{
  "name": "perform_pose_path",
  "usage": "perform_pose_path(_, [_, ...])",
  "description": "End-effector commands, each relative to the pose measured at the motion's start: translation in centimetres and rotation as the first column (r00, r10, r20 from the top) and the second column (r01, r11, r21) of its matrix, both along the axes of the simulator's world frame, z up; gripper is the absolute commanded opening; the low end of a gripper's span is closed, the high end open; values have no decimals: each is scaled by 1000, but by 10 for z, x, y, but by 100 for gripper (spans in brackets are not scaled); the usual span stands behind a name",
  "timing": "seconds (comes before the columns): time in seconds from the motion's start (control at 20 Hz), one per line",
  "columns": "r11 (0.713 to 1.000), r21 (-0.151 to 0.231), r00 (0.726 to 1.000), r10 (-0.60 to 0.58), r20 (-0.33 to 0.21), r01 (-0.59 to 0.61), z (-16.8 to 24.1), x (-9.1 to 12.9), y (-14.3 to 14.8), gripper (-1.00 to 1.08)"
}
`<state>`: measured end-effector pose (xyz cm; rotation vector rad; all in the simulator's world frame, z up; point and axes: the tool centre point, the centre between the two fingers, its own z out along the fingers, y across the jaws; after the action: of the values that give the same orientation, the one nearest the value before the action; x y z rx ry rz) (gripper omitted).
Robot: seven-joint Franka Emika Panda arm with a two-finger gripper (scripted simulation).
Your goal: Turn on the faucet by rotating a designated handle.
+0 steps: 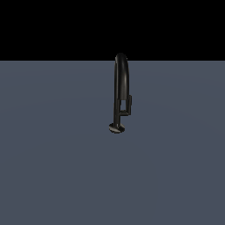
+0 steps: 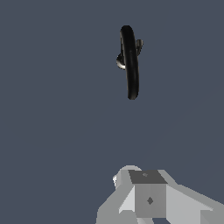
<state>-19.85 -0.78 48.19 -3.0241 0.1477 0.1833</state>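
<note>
Seen from the wrist camera, the faucet [image 2: 130,61] stands well apart from the jaws [image 2: 146,192], around twelve o'clock, its handle [image 2: 139,45] at one o'clock of the tube; whether the jaws are released or clenched cannot be told.

Showing no readable text, label, brand, number or sign anywhere; nothing legible appearing on the faucet [image 1: 120,92] ahead of the pincer, nor on the gripper [image 2: 148,197] body itself.

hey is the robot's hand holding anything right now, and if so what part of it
Nothing is held. In the wrist view the hand is well apart from the faucet, and the handle is untouched. The exterior view shows no arm near the faucet.
</note>
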Motion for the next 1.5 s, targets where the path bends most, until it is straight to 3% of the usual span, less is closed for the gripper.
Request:
perform_pose_path(0.0, [999,30,999,-33,-35,34,-4,14,0,-100])
perform_pose_path(0.4, [981,119,979,-132,-155,151,-19,59,-4,-100])
perform_pose_path(0.75, [947,187,940,-208,-270,263,-37,97,-10,-100])
perform_pose_path(1.1, [893,241,881,-269,-390,380,-61,134,-18,-100])
perform_pose_path(1.45, [819,280,799,-313,-513,501,-90,168,-28,-100])
